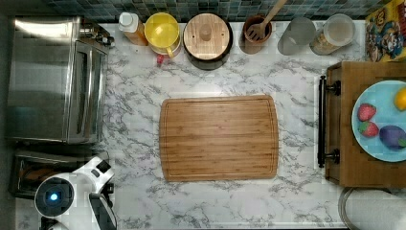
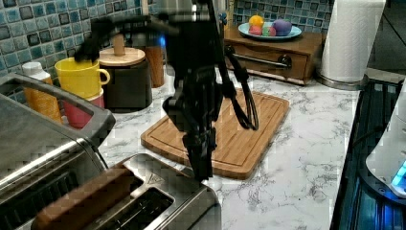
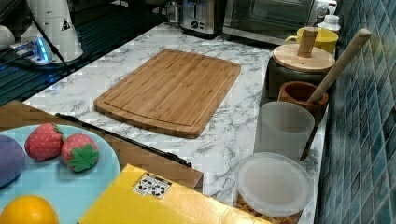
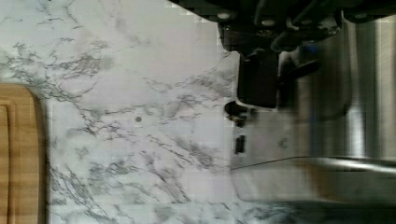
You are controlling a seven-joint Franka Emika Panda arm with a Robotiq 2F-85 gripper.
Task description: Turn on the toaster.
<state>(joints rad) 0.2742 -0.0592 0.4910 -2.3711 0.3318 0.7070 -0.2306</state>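
The toaster (image 1: 24,170) is a small steel pop-up model at the counter's near-left corner in the top view, partly under my white arm. In the left view the toaster (image 2: 158,201) holds brown bread (image 2: 81,201) in one slot. My black gripper (image 2: 203,175) points straight down at the toaster's end nearest the cutting board, its fingers looking shut with nothing held. In the wrist view my gripper (image 4: 268,95) hangs over the steel end of the toaster (image 4: 336,116), right beside a small black knob (image 4: 232,109). The toaster (image 3: 201,16) stands far back in the right view.
A large steel toaster oven (image 1: 52,79) stands right beside the toaster. A wooden cutting board (image 1: 219,138) lies mid-counter. Mugs (image 1: 163,31), a lidded jar (image 1: 207,34) and other containers line the tiled wall. A wooden drawer box (image 1: 349,167) carries a fruit plate (image 1: 380,96).
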